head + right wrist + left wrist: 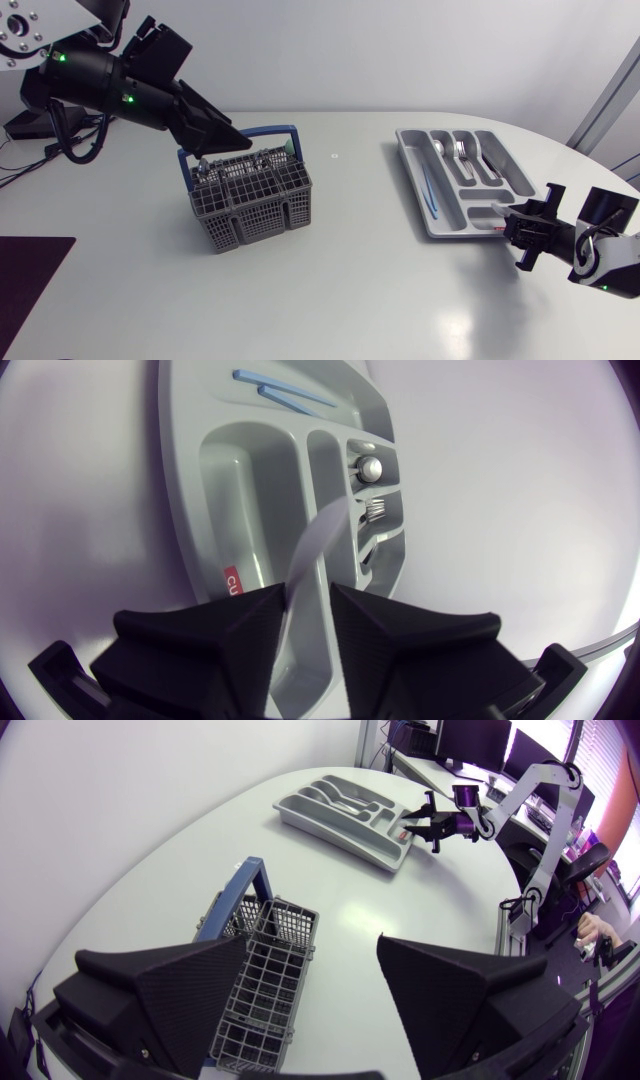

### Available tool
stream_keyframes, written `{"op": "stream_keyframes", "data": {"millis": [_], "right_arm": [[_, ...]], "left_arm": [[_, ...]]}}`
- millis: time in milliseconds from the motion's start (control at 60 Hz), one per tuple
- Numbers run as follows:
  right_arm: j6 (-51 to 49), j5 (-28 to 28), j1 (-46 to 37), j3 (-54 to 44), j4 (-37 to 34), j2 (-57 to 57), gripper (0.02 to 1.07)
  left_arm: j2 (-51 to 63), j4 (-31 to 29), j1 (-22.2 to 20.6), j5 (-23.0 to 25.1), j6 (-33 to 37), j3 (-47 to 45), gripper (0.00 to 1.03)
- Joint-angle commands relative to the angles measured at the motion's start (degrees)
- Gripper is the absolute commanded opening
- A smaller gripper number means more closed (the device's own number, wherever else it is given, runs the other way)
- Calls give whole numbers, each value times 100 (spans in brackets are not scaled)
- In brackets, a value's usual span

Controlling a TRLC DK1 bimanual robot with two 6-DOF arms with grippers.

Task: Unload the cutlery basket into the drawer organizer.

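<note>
The grey cutlery basket with a blue handle stands left of the table's middle. My left gripper hangs just above its back left corner, open wide; in the left wrist view the basket lies below and between the spread fingers. The grey drawer organizer lies at the right, holding silver cutlery and thin blue pieces. My right gripper is at its near end, shut on a flat silver knife that slants over a long compartment.
A dark mat lies at the table's front left edge. The organizer carries a red label at its near end. The table's curved edge runs just right of the organizer.
</note>
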Motion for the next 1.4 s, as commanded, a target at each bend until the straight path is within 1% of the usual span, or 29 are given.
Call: {"op": "stream_keyframes", "data": {"millis": [0, 50, 167, 517, 583, 750, 833, 1217, 1233, 1283, 1383], "right_arm": [[-6, 41, -41, -39, 95, -83, 85], [29, 68, -23, -83, 95, -136, 91], [143, 68, 12, -135, 78, -250, 94], [152, 68, 21, -170, 78, -302, 95], [143, 68, 21, -91, 16, -311, 98], [196, 77, 56, -12, -177, -382, 98], [134, 85, 82, 49, -230, -355, 101], [73, 226, 320, 225, -265, -267, 101], [73, 226, 320, 225, -265, -267, 100], [73, 252, 320, 216, -300, -302, 94], [82, 288, 320, 190, -309, -311, 93]], "left_arm": [[-118, -4, -52, -4, -67, -31, 90], [-118, -4, -69, -4, -67, -22, 90], [-109, -4, -113, -4, -67, -22, 90], [-162, 14, -131, -4, -58, -83, 90], [-171, 5, -131, -4, -58, -101, 90], [-232, 93, -131, -4, -58, -180, 90], [-232, 111, -140, -4, -58, -180, 90], [-206, 216, -236, -13, -93, -154, 90], [-197, 216, -236, -13, -84, -154, 90], [-197, 225, -245, -40, -84, -154, 90], [-197, 242, -245, -48, -75, -171, 90]]}}
